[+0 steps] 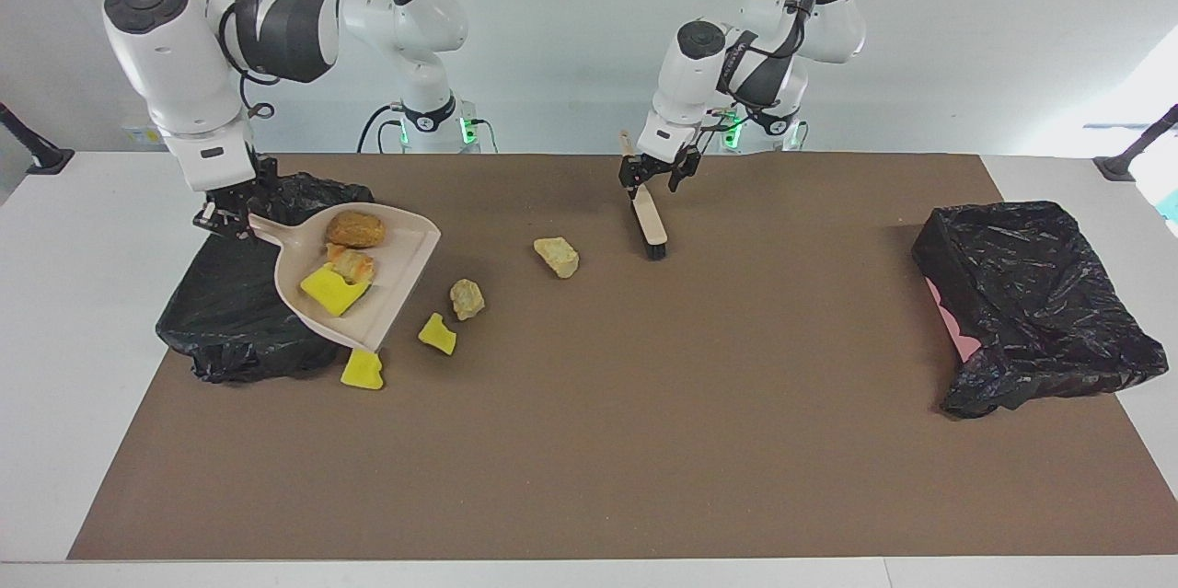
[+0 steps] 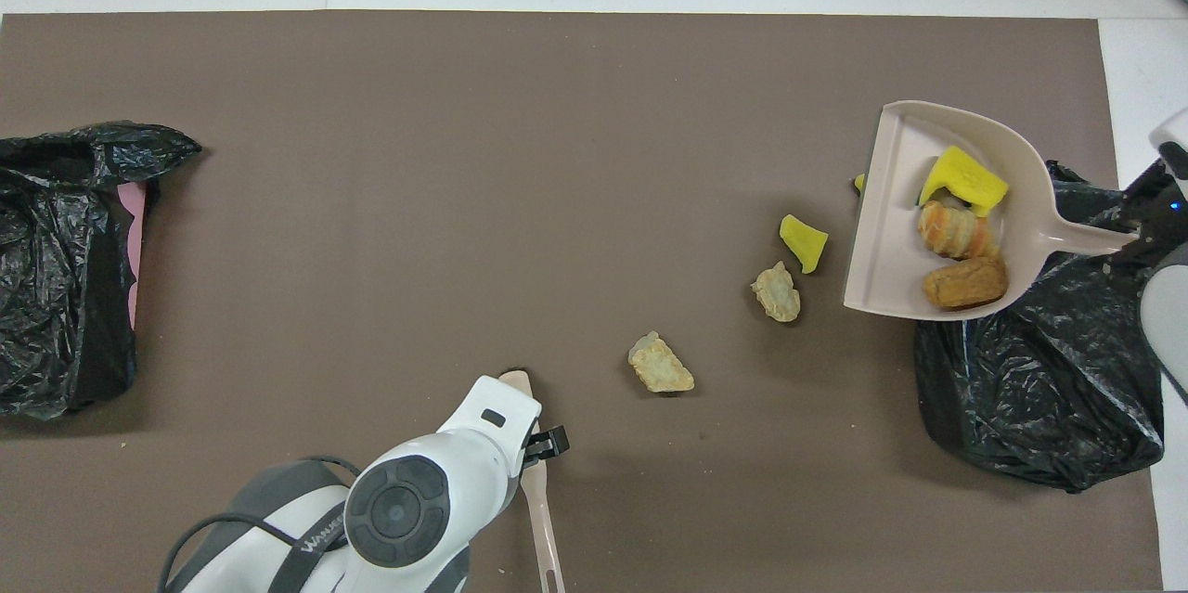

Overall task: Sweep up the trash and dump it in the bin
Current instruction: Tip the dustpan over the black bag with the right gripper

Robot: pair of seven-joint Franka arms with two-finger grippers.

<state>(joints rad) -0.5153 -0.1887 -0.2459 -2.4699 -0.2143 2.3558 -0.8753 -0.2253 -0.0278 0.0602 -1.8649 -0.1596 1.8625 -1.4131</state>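
Table point(image 1: 55, 312) (white) under brown mat point(image 1: 644, 441), pale wall point(image 1: 571, 36).
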